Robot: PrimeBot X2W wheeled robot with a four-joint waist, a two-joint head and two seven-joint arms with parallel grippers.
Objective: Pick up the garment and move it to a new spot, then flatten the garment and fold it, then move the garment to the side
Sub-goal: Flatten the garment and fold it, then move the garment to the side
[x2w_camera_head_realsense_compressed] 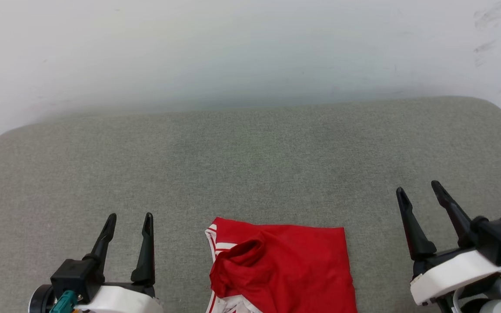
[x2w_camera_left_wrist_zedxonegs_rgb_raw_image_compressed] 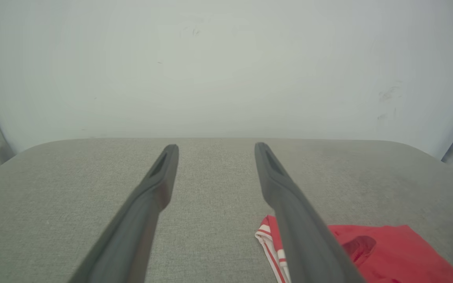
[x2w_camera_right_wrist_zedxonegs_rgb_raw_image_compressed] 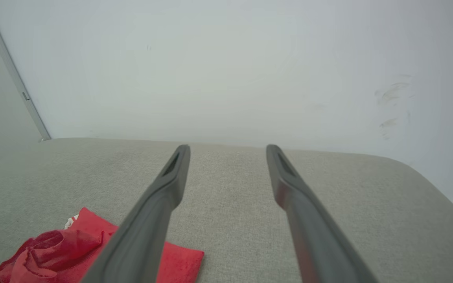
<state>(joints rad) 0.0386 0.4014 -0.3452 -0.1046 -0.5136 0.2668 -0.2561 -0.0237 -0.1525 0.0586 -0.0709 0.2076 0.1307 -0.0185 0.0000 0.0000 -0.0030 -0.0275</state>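
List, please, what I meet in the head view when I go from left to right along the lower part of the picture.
left gripper, open → red garment, lying on the grey cushion → right gripper, open

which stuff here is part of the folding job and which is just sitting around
Part of the job:
- garment, red, rumpled, at the near edge
- left gripper, open, to its left
- right gripper, open, to its right

Just there:
- grey padded surface under the garment
- white wall, scuffed
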